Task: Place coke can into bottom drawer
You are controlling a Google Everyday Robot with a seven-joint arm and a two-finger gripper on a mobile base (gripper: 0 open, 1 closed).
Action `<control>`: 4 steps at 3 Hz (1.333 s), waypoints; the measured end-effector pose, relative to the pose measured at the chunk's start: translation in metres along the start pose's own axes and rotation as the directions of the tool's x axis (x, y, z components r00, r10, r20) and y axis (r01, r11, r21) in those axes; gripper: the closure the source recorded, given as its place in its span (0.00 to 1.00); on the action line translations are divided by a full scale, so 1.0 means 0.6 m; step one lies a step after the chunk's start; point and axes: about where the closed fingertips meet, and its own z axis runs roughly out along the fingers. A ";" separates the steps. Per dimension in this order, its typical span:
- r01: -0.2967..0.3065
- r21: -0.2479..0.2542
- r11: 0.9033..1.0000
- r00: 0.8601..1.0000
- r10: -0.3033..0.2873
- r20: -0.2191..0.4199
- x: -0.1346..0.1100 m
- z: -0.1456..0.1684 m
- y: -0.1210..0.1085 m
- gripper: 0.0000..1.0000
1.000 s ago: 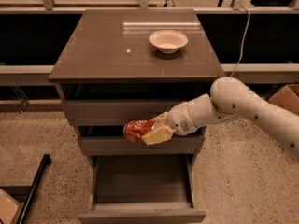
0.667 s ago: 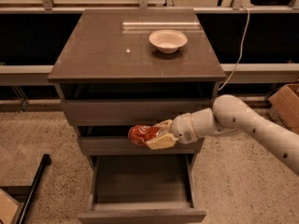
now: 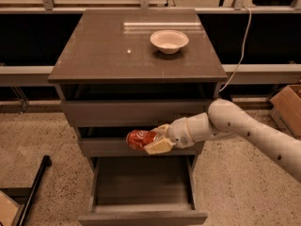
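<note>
The deep grey-brown bottom drawer (image 3: 141,217) of the cabinet stands pulled open, the two shallower drawers above it shut. A round white bowl (image 3: 169,41) sits on the glossy brown cabinet top (image 3: 103,55). The white jointed arm (image 3: 244,126) reaches in from the right, forearm near level. Its cream-fingered gripper (image 3: 154,139) pinches the small red coke can (image 3: 139,139) lying sideways, in the air above the open drawer, in front of the middle drawer

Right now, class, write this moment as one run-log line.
gripper: at middle drawer front, shut on coke can | coke can: sideways, above open bottom drawer | white bowl: on cabinet top
</note>
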 end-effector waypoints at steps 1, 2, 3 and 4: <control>-0.032 -0.021 0.999 0.998 0.033 0.052 0.055 0.049 -0.028 1.00; -0.084 -0.071 0.994 0.991 0.091 0.101 0.141 0.117 -0.055 1.00; -0.159 -0.121 0.980 0.973 0.176 0.147 0.226 0.172 -0.077 1.00; -0.182 -0.138 0.974 0.967 0.203 0.155 0.247 0.190 -0.076 1.00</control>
